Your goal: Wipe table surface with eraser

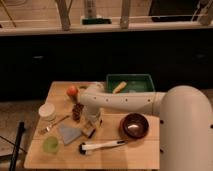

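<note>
Eraser (89,131) just below the gripper (93,119), flat on the table surface (142,152), tan top with a dark face showing. Touching the gripper or merely close under it: cannot tell. Gripper shut; any hold on the eraser: cannot tell either.

Right against the eraser, on the picture-left side of the gripper: flat grey-blue cloth (69,133). Just left of the gripper: bumpy dark-brown bunch, like grapes.

Containers:
- Beyond the gripper and to its right, a green bin (131,78) at the far table edge, with a yellow elongated item (119,87) inside.
- Right of the gripper, under the white arm (125,102), a dark red bowl (135,125) with a pale patch within.
- Left of the gripper, a white round tub (47,111).
- Nearer and left, a green cup (50,145), contents unclear.

Nearer than the gripper, close to the front edge: white-handled brush (102,145). Beyond and left, close to the far edge: orange fruit (72,91). Bare wood along the front edge right of the brush.
</note>
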